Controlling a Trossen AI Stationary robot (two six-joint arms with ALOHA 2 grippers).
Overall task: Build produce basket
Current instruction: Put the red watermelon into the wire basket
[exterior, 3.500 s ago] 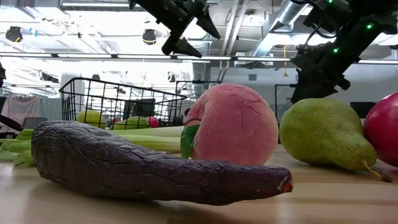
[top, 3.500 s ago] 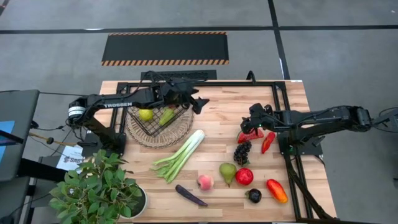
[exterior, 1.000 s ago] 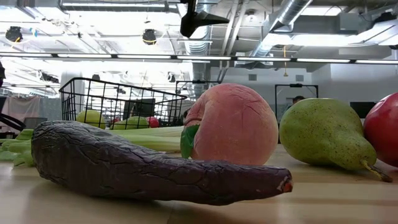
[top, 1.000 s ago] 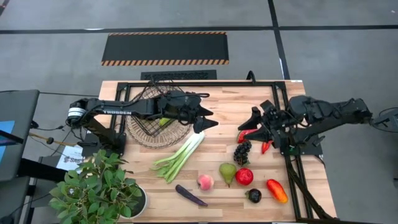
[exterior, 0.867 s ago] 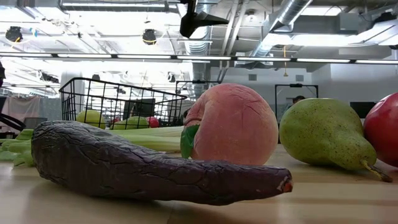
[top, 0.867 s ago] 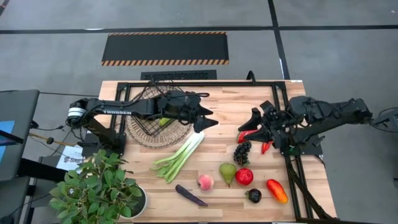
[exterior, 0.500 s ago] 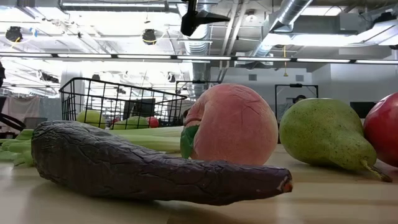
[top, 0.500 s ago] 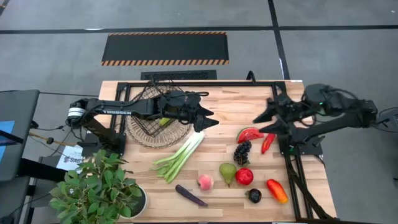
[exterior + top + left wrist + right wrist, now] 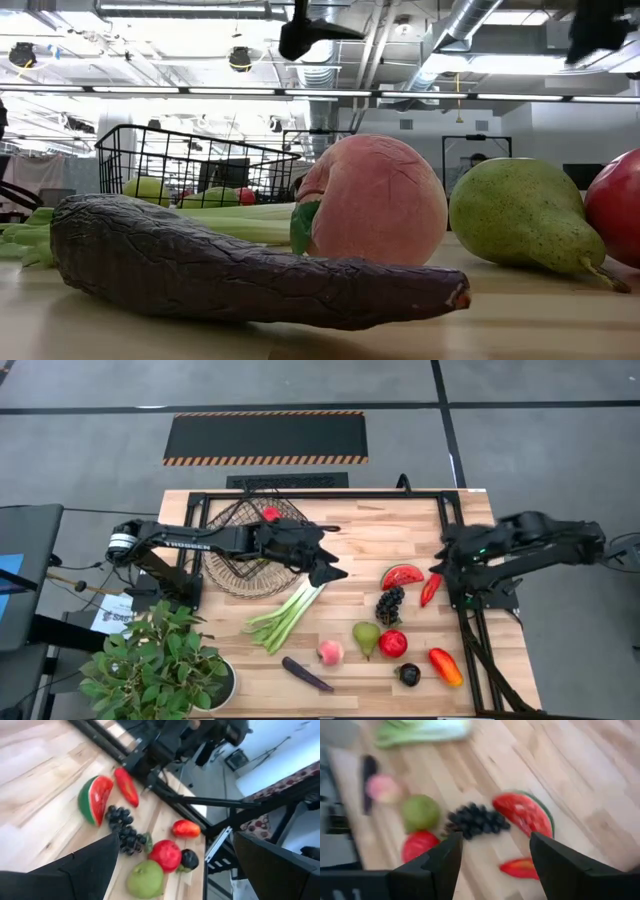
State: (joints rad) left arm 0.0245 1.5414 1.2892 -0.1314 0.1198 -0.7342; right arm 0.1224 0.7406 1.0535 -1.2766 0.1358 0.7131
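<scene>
We see the wire basket (image 9: 252, 545) at the desk's (image 9: 360, 530) left-rear holding a few fruits; leek (image 9: 288, 608), watermelon slice (image 9: 401, 576), grapes (image 9: 389, 604), pear (image 9: 365, 638) and others remain outside. Our left gripper (image 9: 328, 567) hovers with fingers spread and empty above the leek's tip; our right gripper (image 9: 492, 852), fingers parted and empty, hangs above the watermelon.

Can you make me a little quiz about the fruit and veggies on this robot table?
1. True or false: the watermelon slice lies inside the basket.
2. Which lies right beside the peach at the table's front edge? A) red chilli B) purple aubergine C) grapes
3. Fill in: the left gripper hangs with open jaws over the top end of the long green ____.

Key
1. False. It lies on the table, next to the red chilli and above the grapes.
2. B, the purple aubergine.
3. Leek.
</scene>
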